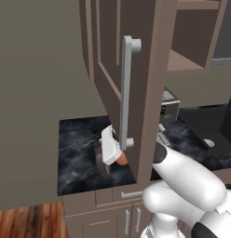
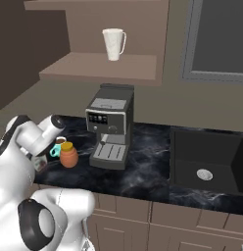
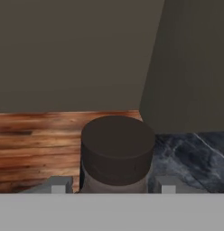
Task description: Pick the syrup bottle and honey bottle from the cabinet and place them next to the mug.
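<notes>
Claw (image 3: 111,185) clamped on syrup bottle (image 3: 117,151) just under the cap, standing on counter (image 1: 80,139) near its front edge. Looks like the release step: let go, back claw away w/o knocking honey bottle (image 2: 68,154). Right base cam shows honey touching mug; left cam's cabinet (image 1: 136,69) door blocks them.

Orange-brown honey bottle (image 2: 68,157) — yellow cap; teal mug (image 2: 57,149); black-marbled counter (image 2: 143,171).
</notes>
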Robot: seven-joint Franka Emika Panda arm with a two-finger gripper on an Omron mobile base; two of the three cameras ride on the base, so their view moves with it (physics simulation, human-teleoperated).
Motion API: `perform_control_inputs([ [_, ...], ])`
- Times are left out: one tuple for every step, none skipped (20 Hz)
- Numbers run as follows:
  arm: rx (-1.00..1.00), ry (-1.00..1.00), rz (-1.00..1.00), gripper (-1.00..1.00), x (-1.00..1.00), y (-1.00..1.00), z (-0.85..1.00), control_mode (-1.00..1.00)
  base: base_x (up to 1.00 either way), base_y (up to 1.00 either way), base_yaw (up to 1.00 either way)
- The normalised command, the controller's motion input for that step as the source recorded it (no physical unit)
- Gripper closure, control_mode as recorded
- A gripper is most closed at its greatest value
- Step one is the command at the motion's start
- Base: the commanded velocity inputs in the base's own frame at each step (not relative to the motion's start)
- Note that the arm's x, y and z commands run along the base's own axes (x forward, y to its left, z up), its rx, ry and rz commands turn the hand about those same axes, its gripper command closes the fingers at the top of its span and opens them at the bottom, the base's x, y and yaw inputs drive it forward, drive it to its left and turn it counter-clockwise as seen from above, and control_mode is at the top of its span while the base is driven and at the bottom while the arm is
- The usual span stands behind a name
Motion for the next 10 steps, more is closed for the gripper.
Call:
perform_control_inputs([
  [0.00,0.00,0.02,1.00,0.00,0.06,-0.27,-1.00,0.00,0.00,0.00],
  [0.00,0.00,0.02,1.00,0.00,0.06,-0.22,-1.00,0.00,0.00,0.00],
  [0.00,0.00,0.02,1.00,0.00,0.04,-0.19,-1.00,0.00,0.00,0.00],
  [0.00,0.00,0.01,1.00,0.00,0.01,-0.13,-1.00,0.00,0.00,0.00],
  [0.00,0.00,0.00,1.00,0.02,0.01,-0.09,-1.00,0.00,0.00,0.00],
  [0.00,0.00,0.00,1.00,0.05,0.00,-0.09,-1.00,0.00,0.00,0.00],
  [0.00,0.00,0.00,1.00,0.06,0.01,-0.12,-1.00,0.00,0.00,0.00],
  [0.00,0.00,0.00,1.00,0.10,0.03,-0.09,-1.00,0.00,0.00,0.00],
  [0.00,0.00,0.00,1.00,0.14,0.08,-0.05,-1.00,0.00,0.00,0.00],
  [0.00,0.00,0.00,1.00,0.22,0.08,0.00,-1.00,0.00,0.00,0.00],
])
